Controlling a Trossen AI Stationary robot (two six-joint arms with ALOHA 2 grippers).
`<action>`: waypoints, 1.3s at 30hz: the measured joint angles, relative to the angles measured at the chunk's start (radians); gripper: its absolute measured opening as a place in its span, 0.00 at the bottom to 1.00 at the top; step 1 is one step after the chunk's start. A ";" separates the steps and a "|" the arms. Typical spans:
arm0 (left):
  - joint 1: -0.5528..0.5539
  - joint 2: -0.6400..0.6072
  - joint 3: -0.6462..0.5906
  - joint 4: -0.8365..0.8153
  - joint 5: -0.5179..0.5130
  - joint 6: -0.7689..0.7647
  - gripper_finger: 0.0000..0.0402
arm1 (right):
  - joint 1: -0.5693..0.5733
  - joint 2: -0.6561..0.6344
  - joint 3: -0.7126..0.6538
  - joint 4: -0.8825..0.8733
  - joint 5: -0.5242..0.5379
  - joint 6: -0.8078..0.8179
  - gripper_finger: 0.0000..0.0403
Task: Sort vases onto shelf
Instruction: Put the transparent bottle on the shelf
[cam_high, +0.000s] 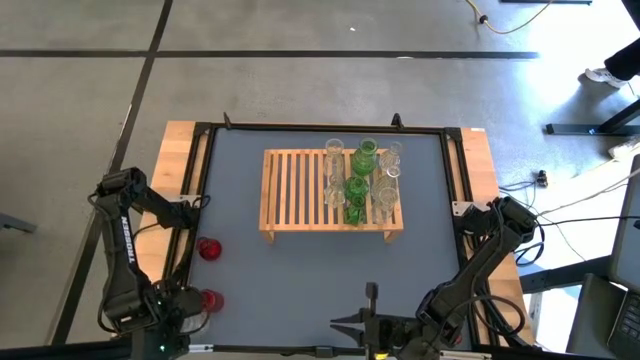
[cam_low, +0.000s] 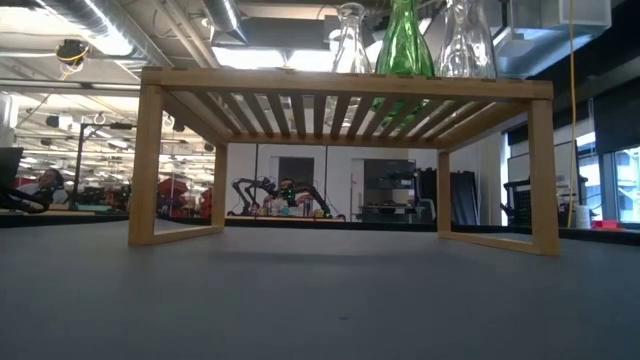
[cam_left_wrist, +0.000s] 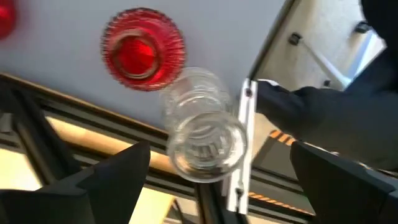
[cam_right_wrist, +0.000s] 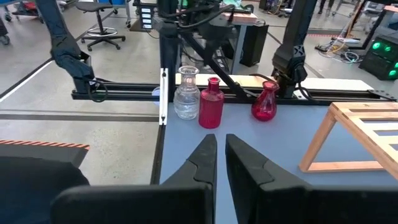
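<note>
Vases counted: three off the rack

Shelf (cam_high: 300, 190) stood mid-table, its green and clear vases (cam_high: 361, 184) crowded at one end, too tightly packed to count. Three more stood at the table's left edge: two red vases (cam_right_wrist: 211, 103) and one clear vase (cam_right_wrist: 186, 93). Left gripper (cam_left_wrist: 217, 180) hung over the clear one, fingers spread wide, gripping nothing. Right gripper (cam_right_wrist: 221, 157) waited at the near edge, fingers nearly together, empty.
</note>
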 joint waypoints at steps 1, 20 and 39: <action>-0.001 0.000 0.000 -0.011 -0.008 0.000 0.95 | 0.000 0.000 0.000 0.000 -0.005 0.000 0.06; -0.025 0.000 -0.155 0.157 0.023 -0.021 0.95 | 0.000 0.000 0.000 0.000 -0.007 0.000 0.06; -0.025 0.000 -0.186 0.181 -0.001 -0.020 0.79 | 0.000 0.000 0.000 0.000 -0.007 0.000 0.06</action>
